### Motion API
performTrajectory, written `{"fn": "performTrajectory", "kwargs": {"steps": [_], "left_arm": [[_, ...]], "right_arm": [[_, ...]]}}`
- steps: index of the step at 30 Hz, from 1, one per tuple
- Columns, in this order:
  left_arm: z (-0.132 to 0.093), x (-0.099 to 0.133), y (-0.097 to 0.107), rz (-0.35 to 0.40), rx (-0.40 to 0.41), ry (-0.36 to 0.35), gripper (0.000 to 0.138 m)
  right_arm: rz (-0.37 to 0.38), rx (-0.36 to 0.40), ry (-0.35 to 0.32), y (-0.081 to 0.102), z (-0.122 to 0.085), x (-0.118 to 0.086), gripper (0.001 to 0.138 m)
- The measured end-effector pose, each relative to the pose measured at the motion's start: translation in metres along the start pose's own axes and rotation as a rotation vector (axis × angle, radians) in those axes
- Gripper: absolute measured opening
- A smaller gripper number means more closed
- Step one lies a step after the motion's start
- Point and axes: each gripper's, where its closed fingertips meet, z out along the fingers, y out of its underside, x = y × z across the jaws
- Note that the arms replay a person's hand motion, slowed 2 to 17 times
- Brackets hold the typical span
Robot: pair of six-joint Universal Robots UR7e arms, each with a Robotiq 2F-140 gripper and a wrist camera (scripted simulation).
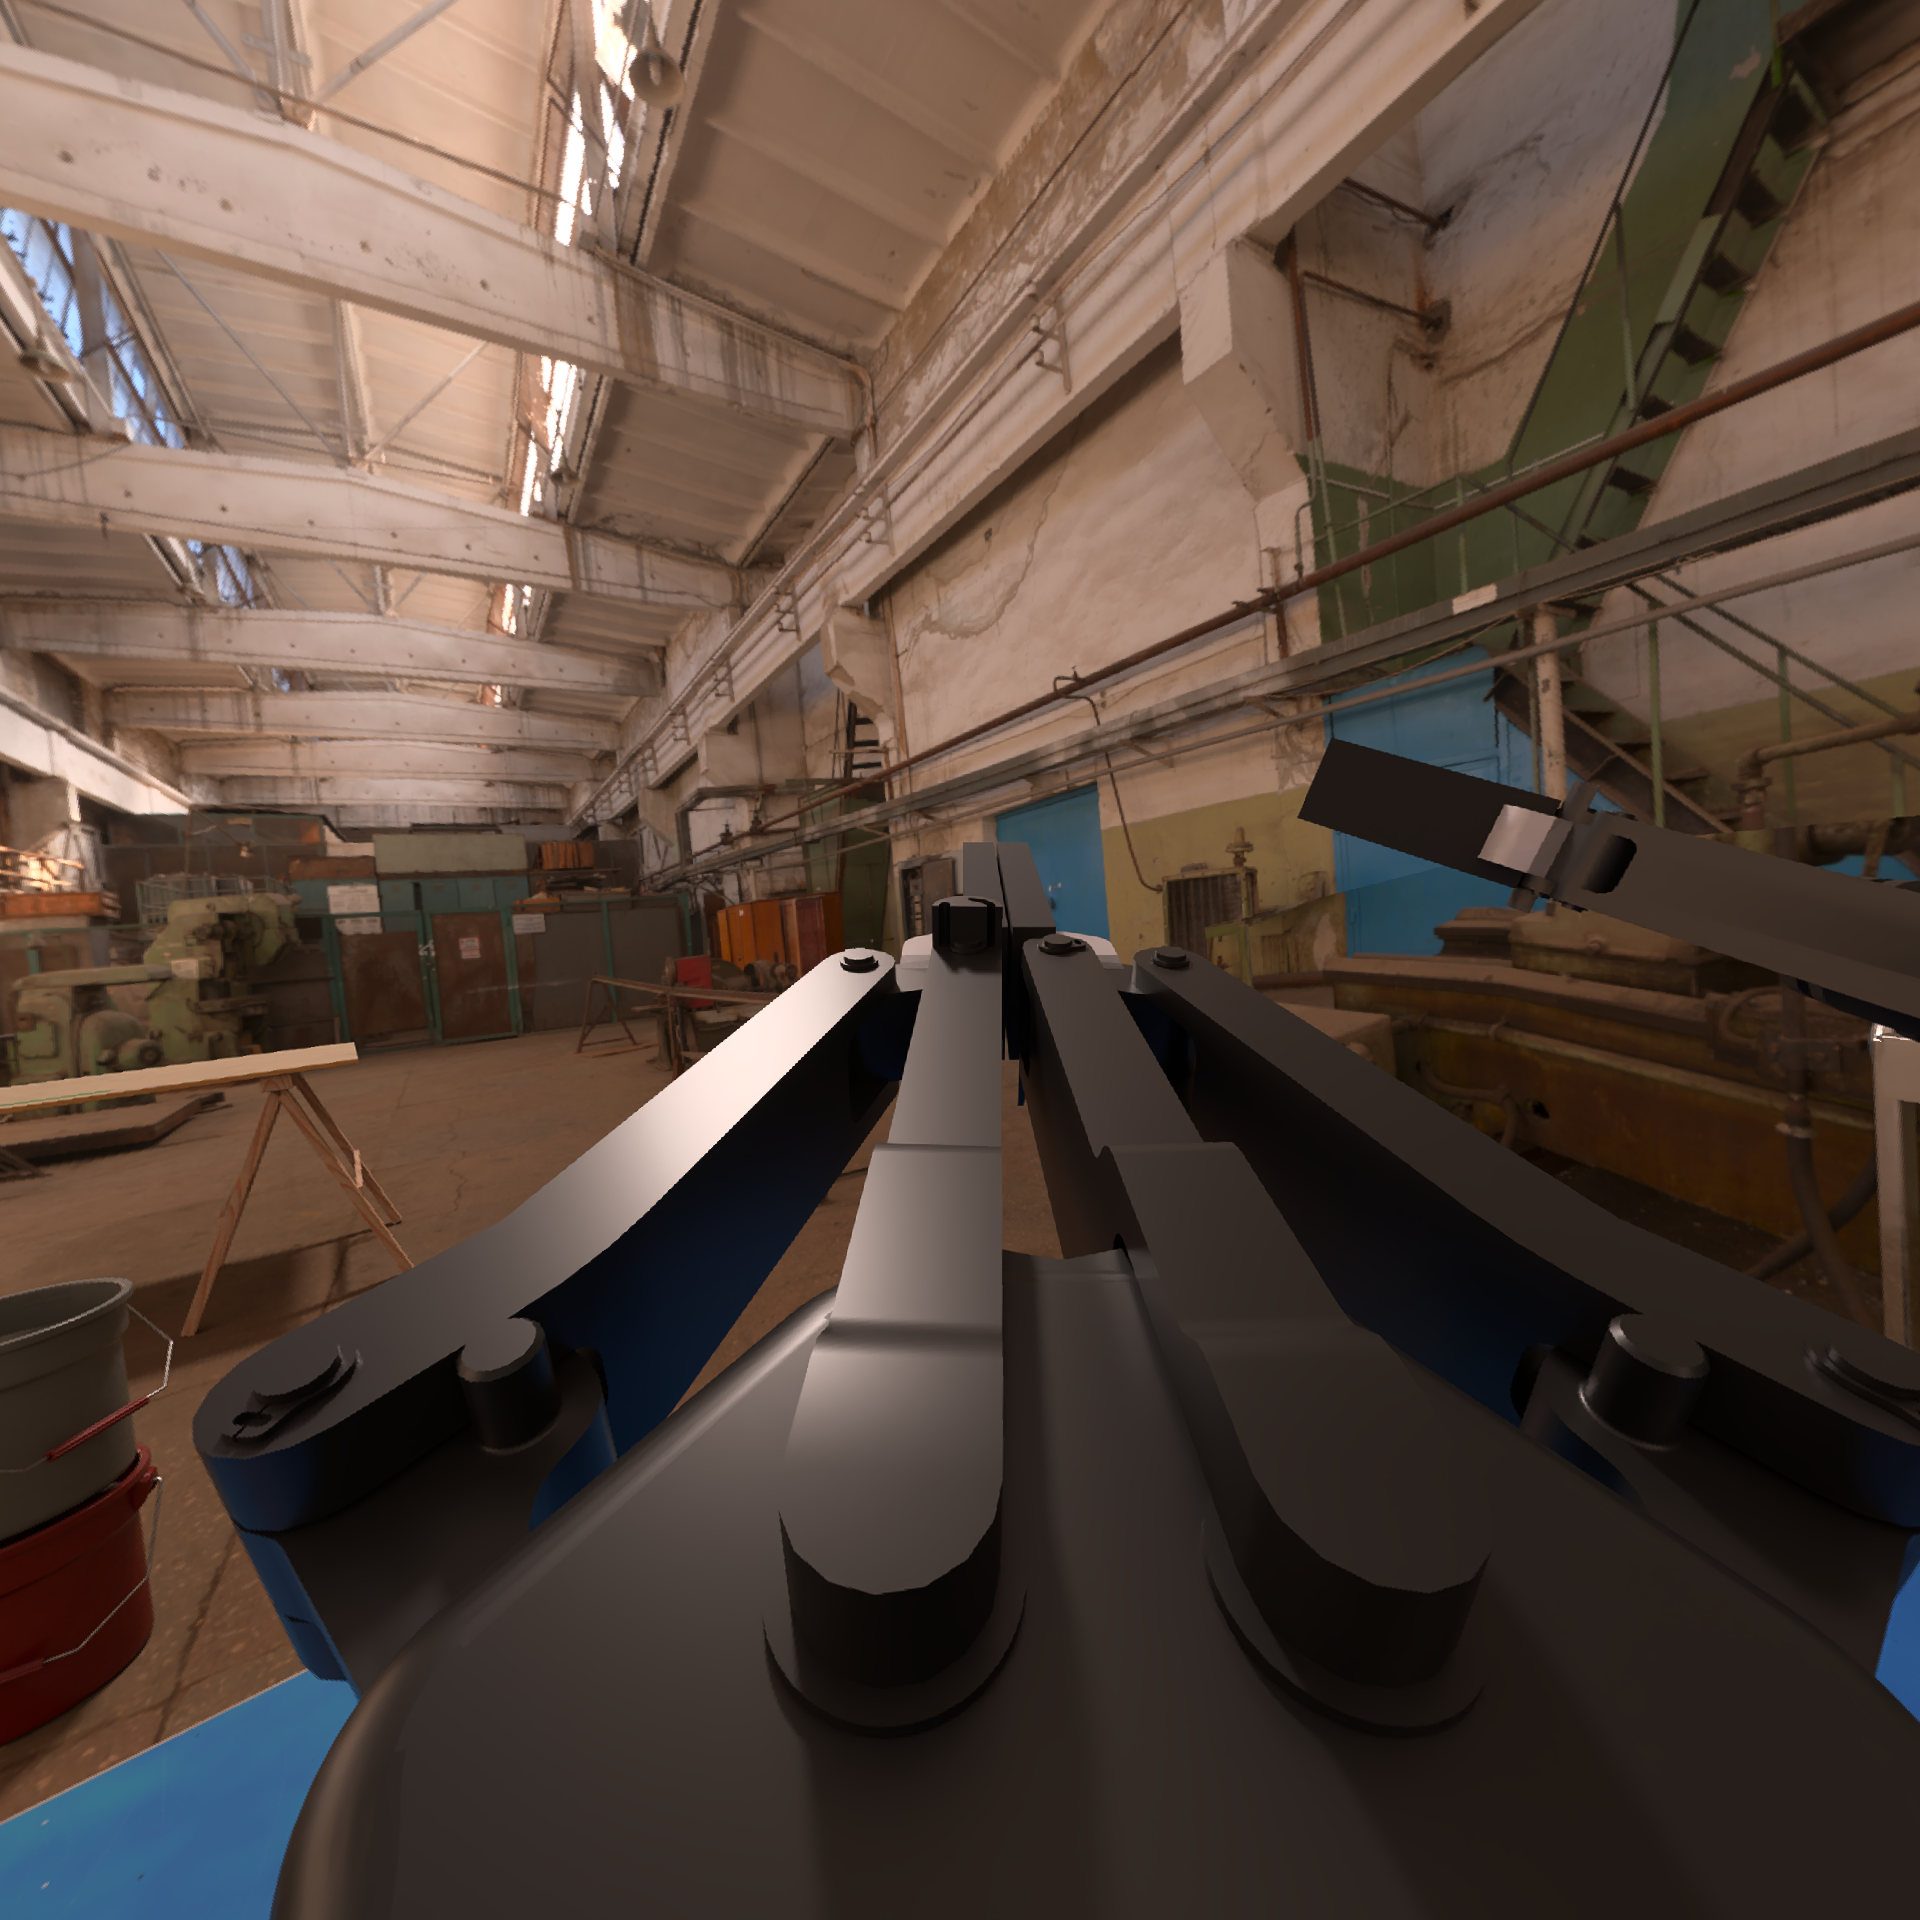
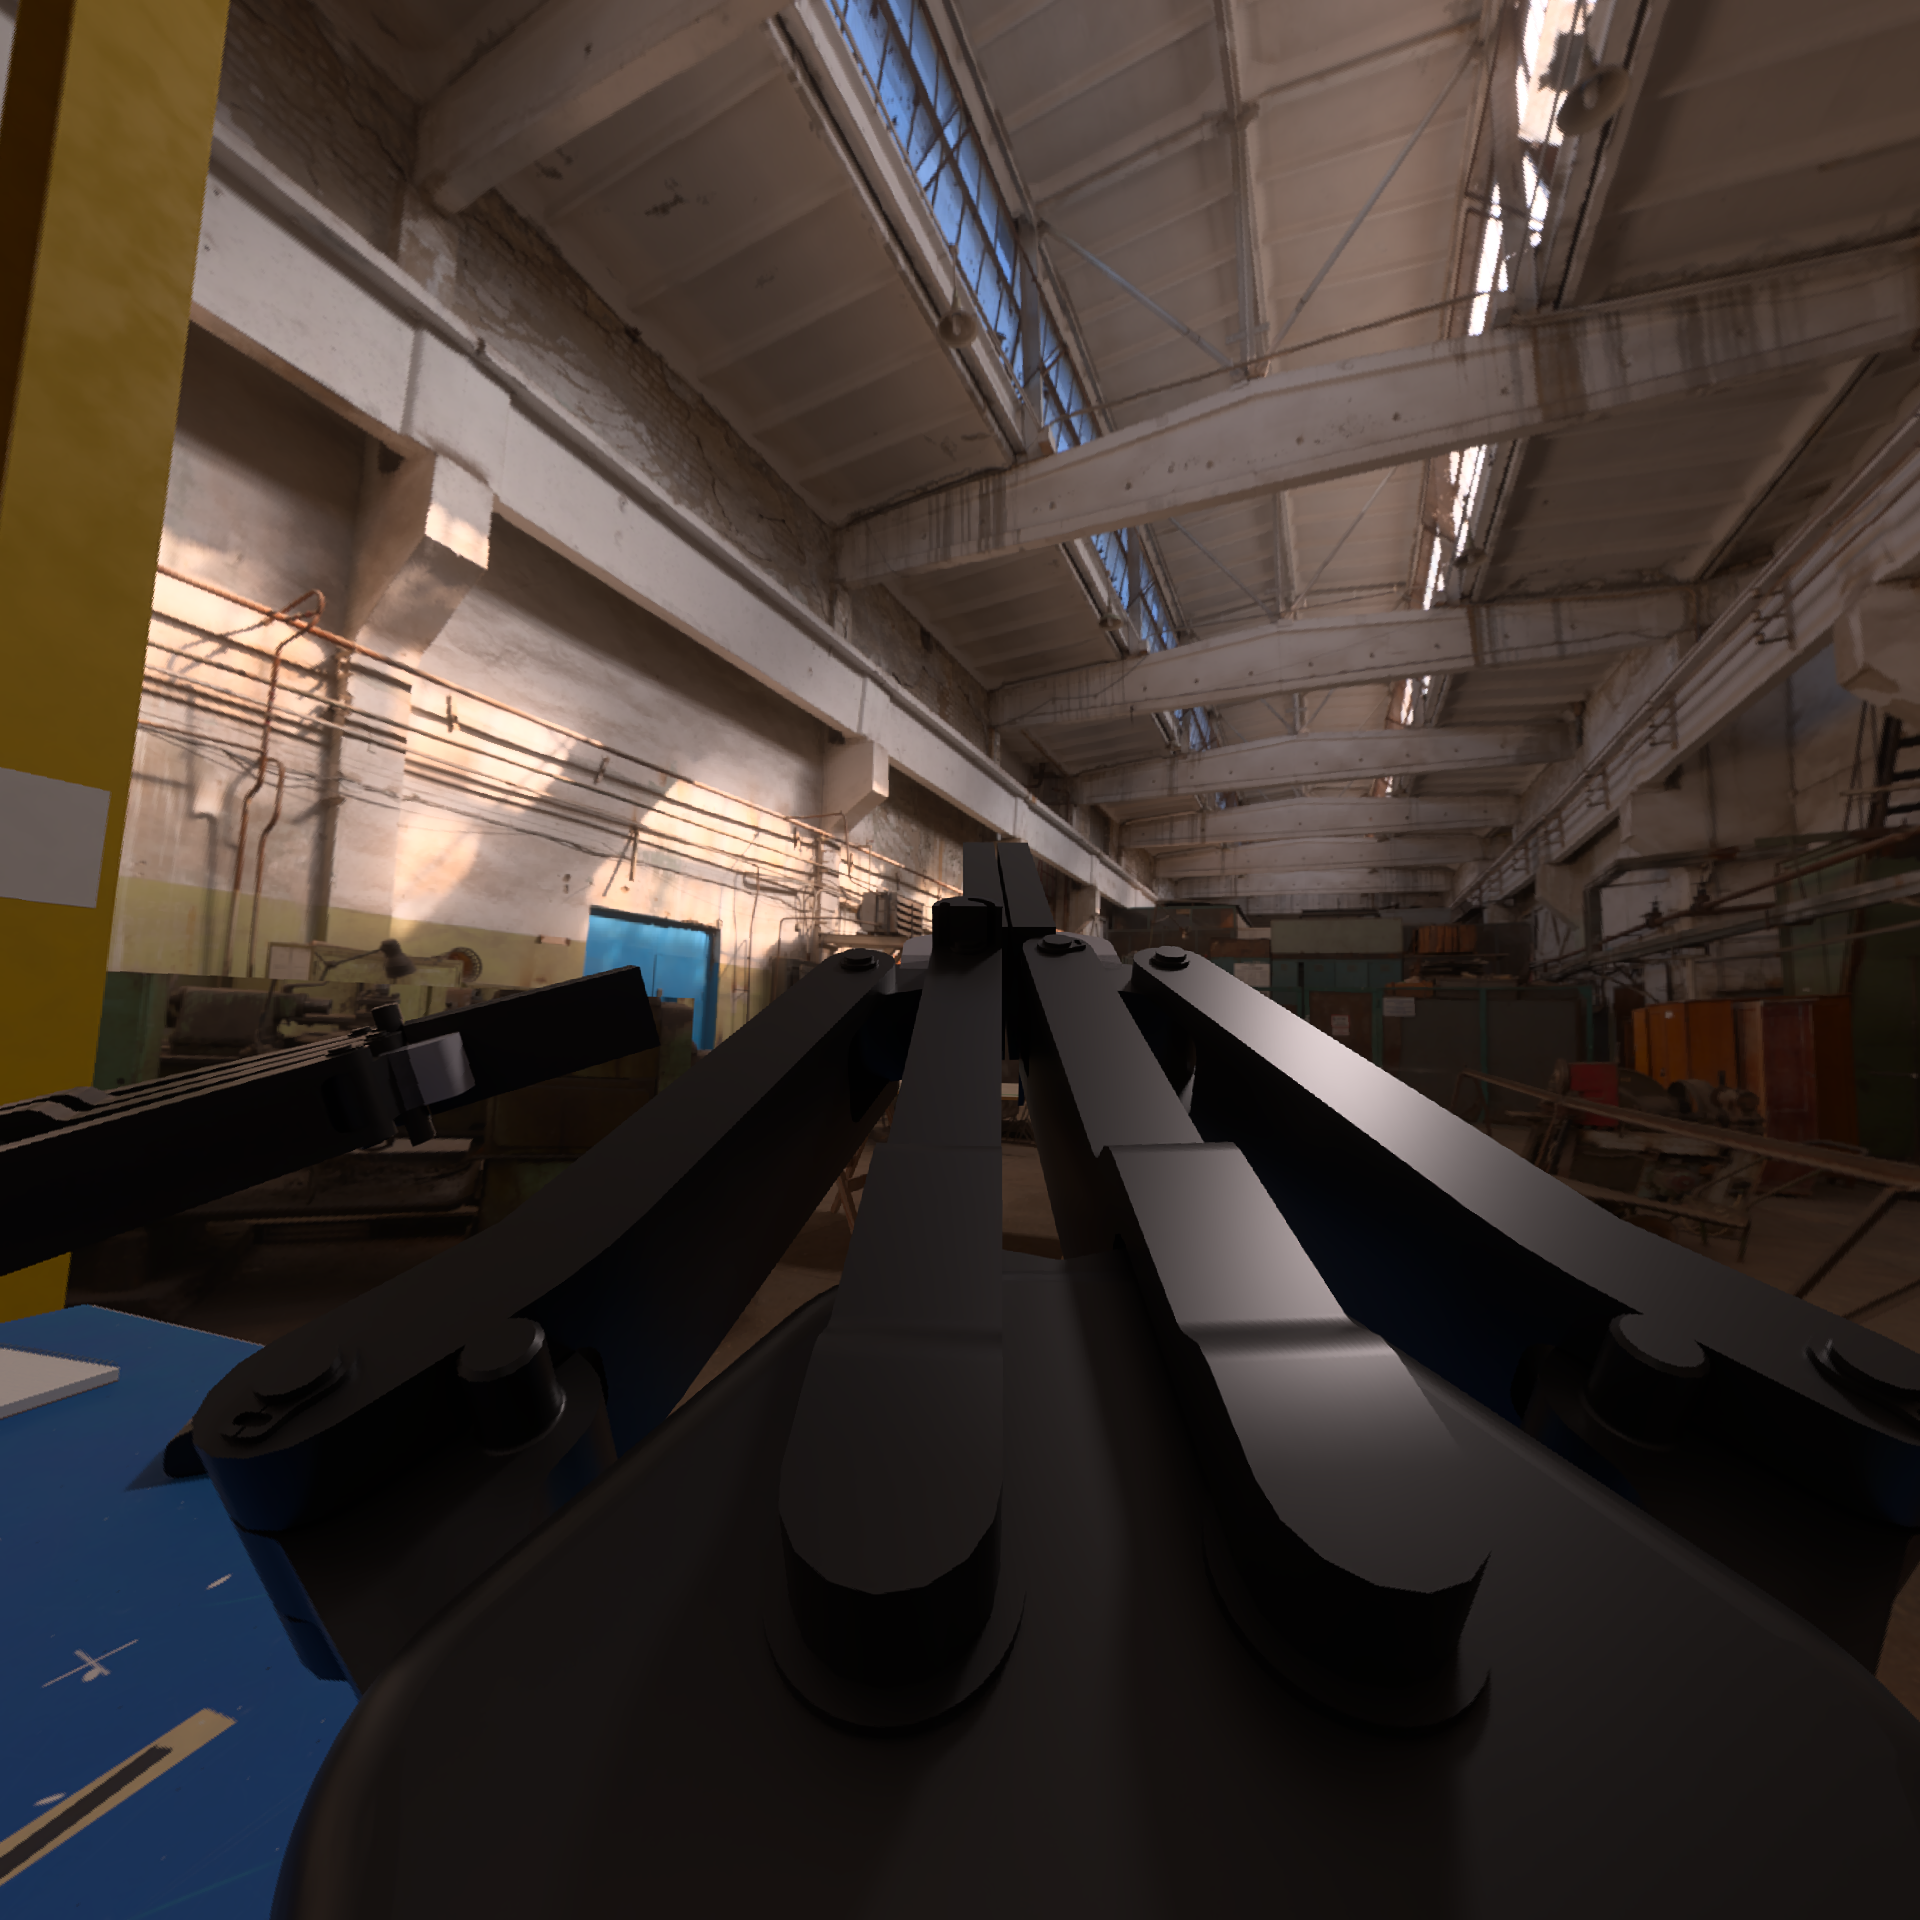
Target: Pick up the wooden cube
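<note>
Left wrist view: left gripper (image 1: 995, 883), fingers pressed together and holding nothing, is pointing over the blue worktop (image 1: 156, 1808); stacked grey bucket (image 1: 57, 1392) and red bucket (image 1: 73, 1590) are standing near left; the right gripper (image 1: 1340, 795) is crossing far right. Right wrist view: right gripper (image 2: 995, 883), likewise closed and empty, is facing the hall; a yellow post (image 2: 94, 436) is rising left. The wooden cube is appearing in neither view.

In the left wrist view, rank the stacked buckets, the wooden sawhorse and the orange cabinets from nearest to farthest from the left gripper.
Measured from the left gripper, whose jaws are shut:
1. Stacked buckets, grey on red, low at the left edge beside the blue table.
2. Wooden sawhorse, out on the floor to the left.
3. Orange cabinets, far back, just left of the fingertips.
</note>
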Motion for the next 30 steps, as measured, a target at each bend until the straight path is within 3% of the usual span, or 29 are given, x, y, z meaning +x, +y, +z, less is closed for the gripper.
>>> {"fn": "performTrajectory", "kwargs": {"steps": [30], "left_arm": [[0.004, -0.008, 0.013, -0.031, -0.016, -0.015, 0.001]], "right_arm": [[0.014, -0.02, -0.011, 0.014, 0.005, -0.001, 0.001]]}}
